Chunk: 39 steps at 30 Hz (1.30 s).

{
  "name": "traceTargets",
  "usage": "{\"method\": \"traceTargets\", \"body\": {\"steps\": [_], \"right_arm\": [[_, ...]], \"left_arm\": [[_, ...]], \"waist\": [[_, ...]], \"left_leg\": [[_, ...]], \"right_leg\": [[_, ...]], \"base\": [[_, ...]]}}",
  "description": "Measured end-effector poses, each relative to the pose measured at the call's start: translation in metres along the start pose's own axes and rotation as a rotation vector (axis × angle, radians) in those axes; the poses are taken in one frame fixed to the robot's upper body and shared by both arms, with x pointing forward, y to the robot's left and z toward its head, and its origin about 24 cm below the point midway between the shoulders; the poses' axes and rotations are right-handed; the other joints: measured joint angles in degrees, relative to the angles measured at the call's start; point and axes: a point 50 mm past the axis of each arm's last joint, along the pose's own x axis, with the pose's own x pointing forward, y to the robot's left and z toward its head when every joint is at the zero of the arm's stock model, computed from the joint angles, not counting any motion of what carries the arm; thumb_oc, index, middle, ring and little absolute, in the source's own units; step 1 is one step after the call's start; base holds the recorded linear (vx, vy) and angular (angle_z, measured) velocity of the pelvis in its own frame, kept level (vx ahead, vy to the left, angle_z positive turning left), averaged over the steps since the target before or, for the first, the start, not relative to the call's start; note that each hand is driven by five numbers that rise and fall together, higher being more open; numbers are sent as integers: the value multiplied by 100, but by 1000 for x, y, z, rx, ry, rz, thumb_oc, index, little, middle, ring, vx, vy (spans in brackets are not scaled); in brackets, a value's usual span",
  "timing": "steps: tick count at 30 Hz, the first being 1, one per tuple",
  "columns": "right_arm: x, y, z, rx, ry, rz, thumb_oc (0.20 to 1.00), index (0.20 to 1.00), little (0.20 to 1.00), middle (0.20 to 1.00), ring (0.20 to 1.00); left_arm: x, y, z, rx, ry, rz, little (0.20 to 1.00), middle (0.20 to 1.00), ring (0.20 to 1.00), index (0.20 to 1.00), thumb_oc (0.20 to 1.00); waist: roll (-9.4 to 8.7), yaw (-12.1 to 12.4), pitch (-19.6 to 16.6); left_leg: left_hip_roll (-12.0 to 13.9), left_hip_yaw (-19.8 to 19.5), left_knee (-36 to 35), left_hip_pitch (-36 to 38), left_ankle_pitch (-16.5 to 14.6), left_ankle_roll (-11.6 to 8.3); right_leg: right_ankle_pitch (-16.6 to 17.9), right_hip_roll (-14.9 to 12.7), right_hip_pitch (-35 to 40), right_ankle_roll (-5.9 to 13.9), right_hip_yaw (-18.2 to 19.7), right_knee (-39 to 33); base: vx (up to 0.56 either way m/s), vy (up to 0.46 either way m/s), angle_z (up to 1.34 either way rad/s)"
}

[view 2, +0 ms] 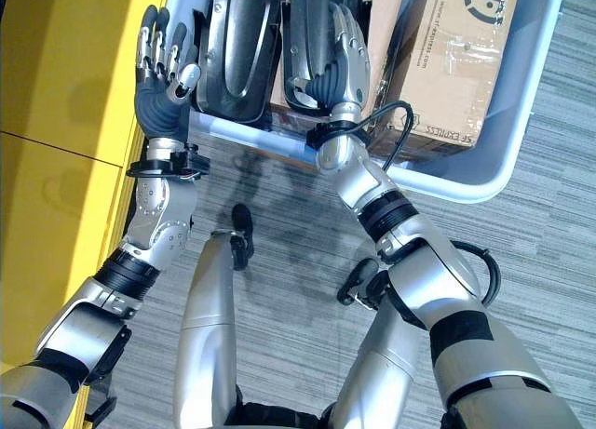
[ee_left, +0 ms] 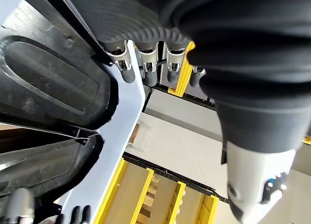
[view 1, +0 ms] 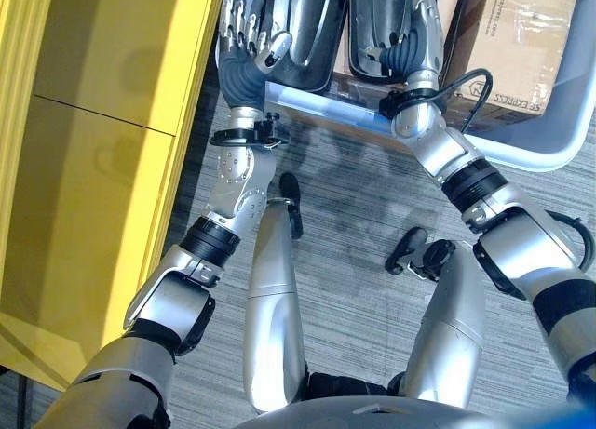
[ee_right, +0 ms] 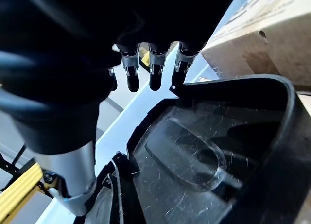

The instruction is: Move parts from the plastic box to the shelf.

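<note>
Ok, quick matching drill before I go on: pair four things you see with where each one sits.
Things:
1. left hand
2. right hand
3. brown cardboard box
4. yellow metal shelf

Places:
A. inside the pale blue plastic box, on the robot's right of the black moulded plastic parts
B. over a black part inside the plastic box
C. at the plastic box's left rim, fingers straight
D. on the robot's left, outside the plastic box

Pairs: 1-C, 2-B, 3-A, 4-D
</note>
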Motion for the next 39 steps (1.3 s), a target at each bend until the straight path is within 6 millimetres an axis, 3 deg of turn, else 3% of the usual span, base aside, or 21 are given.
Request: {"method": "traceTargets", "body": {"steps": [11,15,18,24,27,39], "right_arm": [[-1,-3,-16,173,183,-59,1000,1000,1000,1000,1000],[-2,-10,-17,188,165,-186,1000,1000,1000,1000,1000],[-2,-11,-16,187,156,-186,1000,1000,1000,1000,1000],[-2,-12,-1,123,7,-203,1000,1000,1000,1000,1000],[-3,-14,20,102,-119,-219,1000,1000,1000,1000,1000],[-8,-12,-16,258,186,-279,1000,1000,1000,1000,1000]], "left_arm": [[-1,-1,-3,2,21,-3,1000,1000,1000,1000,1000],[-1,-2,-3,-1,21,12,1000,1000,1000,1000,1000],[-3,-8,-8,-28,29,32,1000,1000,1000,1000,1000],[-3,-13,-8,-16,18,34,1000,1000,1000,1000,1000],[-3,-13,-8,-16,18,34,1000,1000,1000,1000,1000],[-3,-14,-9,-22,17,35,1000,1000,1000,1000,1000]], "waist": [[-2,-29,1],[-2,-85,1],[-2,-114,1],[-2,-122,1],[-2,-121,1],[-2,-170,1]], "left_leg": [[3,-42,115,-103,-7,8],[1,-1,26,-103,-18,38],[9,29,-84,-105,30,68],[22,63,-143,-101,45,45],[29,60,-74,-96,29,66],[44,83,-87,-94,1,97]], "right_leg": [[-15,-11,-35,-36,-26,51],[33,5,-61,-38,-9,-50],[145,57,-67,6,-18,-213],[167,79,-71,18,-30,-285],[167,78,-67,18,-9,-240],[198,97,-71,27,12,-293]], "base": [[1,2,1],[-14,28,-2],[-18,38,-6],[-1,4,-1],[0,0,0],[0,0,0]]}}
